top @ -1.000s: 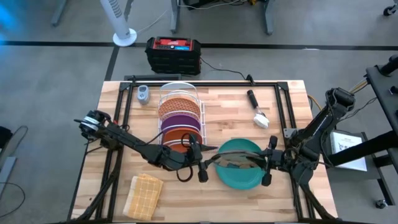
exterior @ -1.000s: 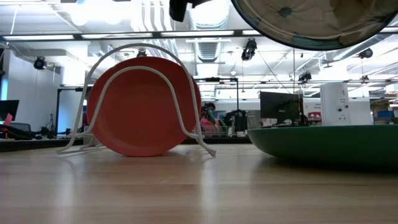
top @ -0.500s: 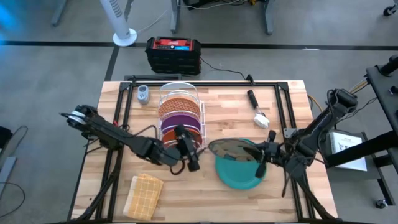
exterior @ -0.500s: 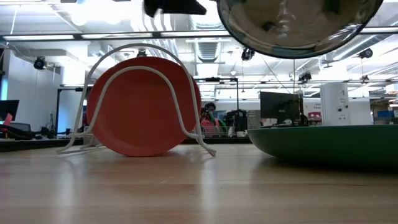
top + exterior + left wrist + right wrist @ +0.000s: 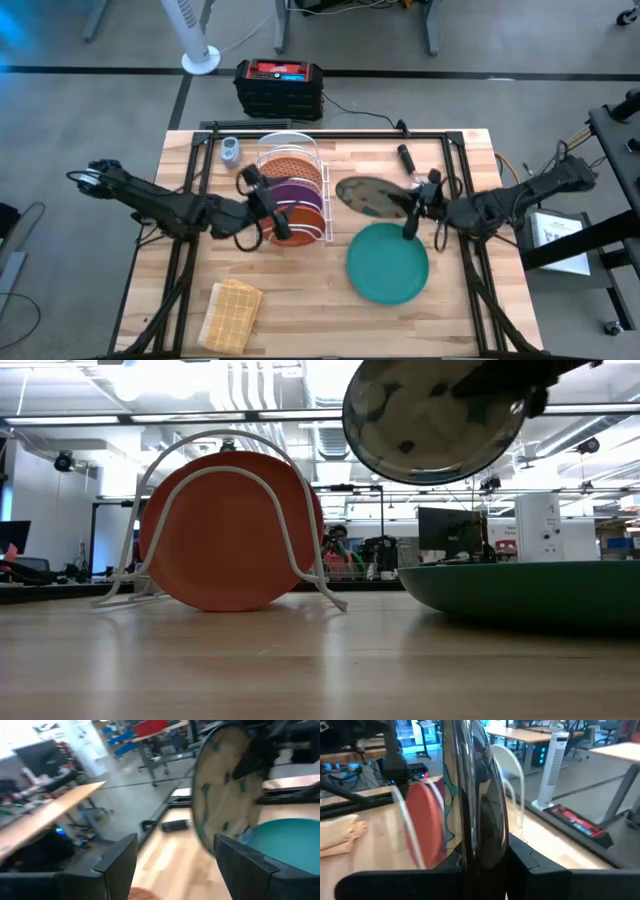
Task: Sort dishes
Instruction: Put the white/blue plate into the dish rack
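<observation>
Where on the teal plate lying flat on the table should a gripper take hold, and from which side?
Grip the teal plate by its raised rim, probably at the edge nearest the right gripper. It lies flat and upturned, so only the rim gives two fingers something thin to close on. That gripper is busy holding the patterned plate aloft.

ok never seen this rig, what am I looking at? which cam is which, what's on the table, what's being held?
Two dark robot arms work at a wooden table. The high view looks straight down, the low view sits at table height, and each wrist carries its own camera. The right gripper holds a patterned plate by its rim, lifted above the table. The left gripper is open and empty beside the white wire rack, which holds orange-patterned, purple and plain orange plates on edge. A teal plate lies flat; a tan cloth sits at the table's front.
</observation>
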Controlling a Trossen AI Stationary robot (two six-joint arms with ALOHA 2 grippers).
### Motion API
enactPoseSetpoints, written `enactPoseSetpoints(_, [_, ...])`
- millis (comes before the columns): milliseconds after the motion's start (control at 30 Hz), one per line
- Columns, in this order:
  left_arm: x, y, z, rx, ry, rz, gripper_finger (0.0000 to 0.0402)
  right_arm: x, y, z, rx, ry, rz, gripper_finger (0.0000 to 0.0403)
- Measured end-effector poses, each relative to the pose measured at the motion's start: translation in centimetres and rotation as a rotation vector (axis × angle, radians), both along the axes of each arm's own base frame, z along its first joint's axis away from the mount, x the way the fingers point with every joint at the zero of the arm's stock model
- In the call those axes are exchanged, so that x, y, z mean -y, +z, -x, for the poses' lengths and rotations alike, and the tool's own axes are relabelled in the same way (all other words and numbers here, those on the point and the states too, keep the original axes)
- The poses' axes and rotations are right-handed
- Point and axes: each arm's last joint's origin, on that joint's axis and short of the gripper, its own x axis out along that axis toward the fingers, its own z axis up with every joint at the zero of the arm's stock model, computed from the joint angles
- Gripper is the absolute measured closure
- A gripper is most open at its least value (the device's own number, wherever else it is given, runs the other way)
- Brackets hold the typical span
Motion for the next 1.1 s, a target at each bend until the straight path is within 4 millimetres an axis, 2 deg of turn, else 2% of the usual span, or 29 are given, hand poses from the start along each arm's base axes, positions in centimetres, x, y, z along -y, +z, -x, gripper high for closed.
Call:
enactPoseSetpoints(200, [-3.2,-0.4,2.2,0.035,0.08,-0.052,0.0154,4.0,1.0,-0.4,-0.005,-0.012,0.05,0.0358])
enactPoseSetpoints(333, [-5.4,-1.1,3.7,0.078,0.15,-0.062,0.0154,6.3,1.7,-0.9,0.04,0.035,0.066,0.0358])
enactPoseSetpoints(467, [-6.8,-1.1,5.2,0.116,0.149,-0.056,0.0155,8.4,2.0,-1.3,0.068,0.075,0.103,0.0358])
enactPoseSetpoints(633, [-7.6,-0.2,6.8,0.162,0.171,-0.062,0.0155,11.0,2.3,-1.8,0.095,0.076,0.161,0.0358])
enactPoseSetpoints(833, [-7.9,0.4,7.7,0.169,0.196,-0.088,0.0155,13.6,1.5,-2.7,0.078,0.084,0.193,0.0359])
enactPoseSetpoints(1100, [-8.4,0.3,8.1,0.16,0.265,-0.095,0.0155,15.6,0.4,-3.6,0.043,0.105,0.221,0.0359])
